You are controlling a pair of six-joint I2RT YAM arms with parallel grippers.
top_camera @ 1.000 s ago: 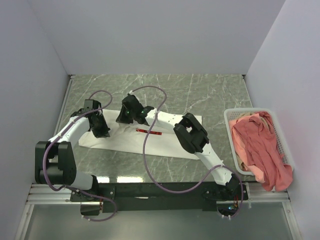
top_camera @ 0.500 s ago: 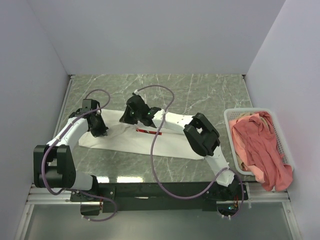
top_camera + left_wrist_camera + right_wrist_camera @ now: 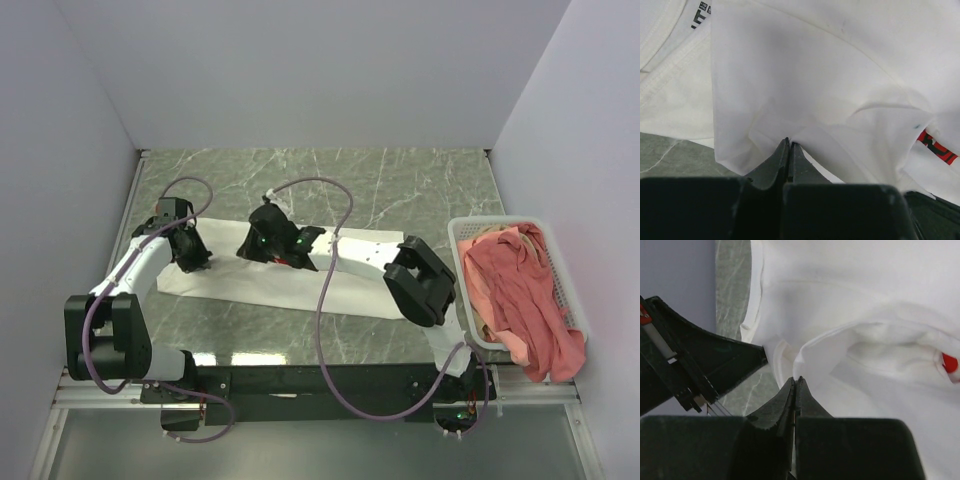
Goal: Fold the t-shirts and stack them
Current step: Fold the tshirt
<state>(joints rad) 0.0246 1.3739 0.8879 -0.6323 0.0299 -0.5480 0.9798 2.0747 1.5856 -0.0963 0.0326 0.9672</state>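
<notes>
A white t-shirt (image 3: 300, 285) with a red chest print (image 3: 937, 148) lies across the middle of the marble table. My left gripper (image 3: 193, 255) is at its left end, shut on a raised fold of the white cloth (image 3: 788, 141). My right gripper (image 3: 257, 248) reaches over the shirt just right of the left one. It is shut on a curled white edge (image 3: 796, 380) beside the red print (image 3: 950, 362). The left arm's black gripper body (image 3: 690, 365) shows close by in the right wrist view. Salmon-pink t-shirts (image 3: 522, 290) are heaped in the basket.
The white slatted basket (image 3: 458, 228) stands at the table's right edge, cloth hanging over its near rim. The right arm's elbow (image 3: 420, 280) sits low over the shirt's right end. Grey walls close in the table on three sides.
The right gripper has shut on the shirt and risen with it. The left gripper has shifted slightly left and away. The right elbow has swung right, towards the basket.
</notes>
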